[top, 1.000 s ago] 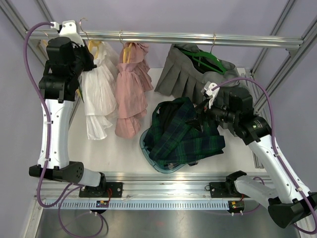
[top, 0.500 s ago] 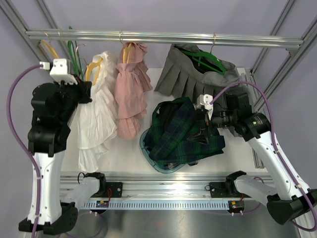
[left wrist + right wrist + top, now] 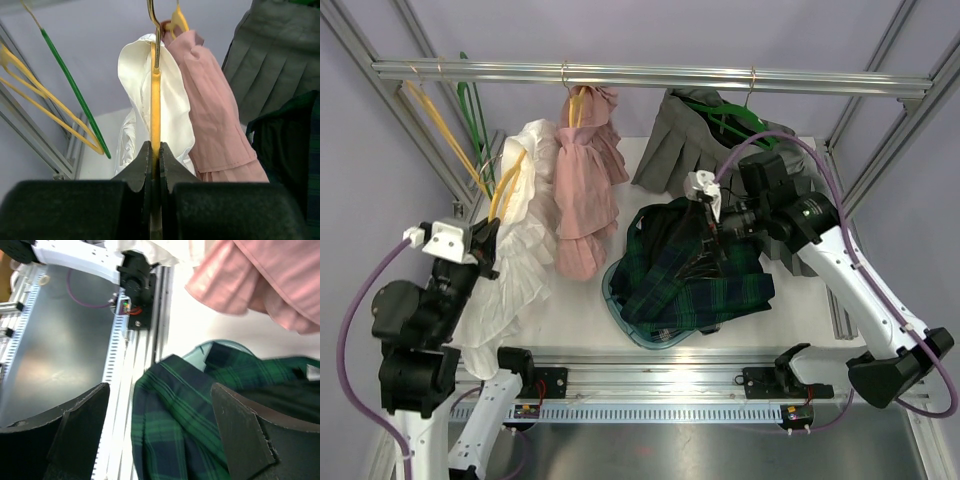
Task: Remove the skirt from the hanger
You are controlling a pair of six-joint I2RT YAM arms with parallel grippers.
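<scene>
At the left of the worktop [image 3: 582, 300], left pincer [image 3: 155, 150] clamped on yellow hanger [image 3: 155, 112] carrying white skirt [image 3: 176, 102], right pincer [image 3: 160, 427] spread wide above green plaid skirt [image 3: 175, 435].

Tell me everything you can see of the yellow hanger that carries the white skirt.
The yellow hanger looks like plastic, with a thin metal hook at its top. The left wrist view shows it edge-on and almost upright. The white skirt is draped over both its sides. The left claw is shut on its yellow bar. From above it leans, apparently clear of the rail, beside the pink skirt.
</scene>
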